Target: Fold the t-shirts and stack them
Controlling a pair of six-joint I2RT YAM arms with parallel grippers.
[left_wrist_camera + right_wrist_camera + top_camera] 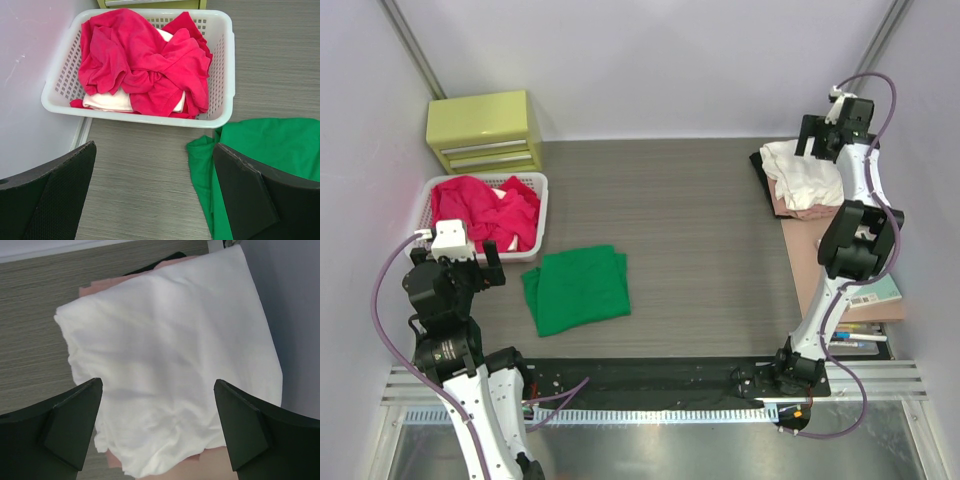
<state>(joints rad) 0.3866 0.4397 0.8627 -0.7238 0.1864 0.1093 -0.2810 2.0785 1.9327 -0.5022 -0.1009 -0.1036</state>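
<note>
green t-shirt (pixel 576 288) lies roughly folded on the table (pixel 700 230), just beside the white basket (pixel 227 65) holding the crumpled red shirts (pixel 145 65). white shirt (pixel 170 355) tops the folded stack at the far right, pale pink shirt (pixel 100 287) and black shirt (pixel 170 257) under it. your left gripper (pixel 155 200) hovers spread wide and empty between basket and green t-shirt. right gripper (pixel 157 430) hangs spread and empty over the stack. green looks folded but unstacked. next move: pinch its folded edge through all layers, so nothing unfolds, and carry it onto the white shirt.
</note>
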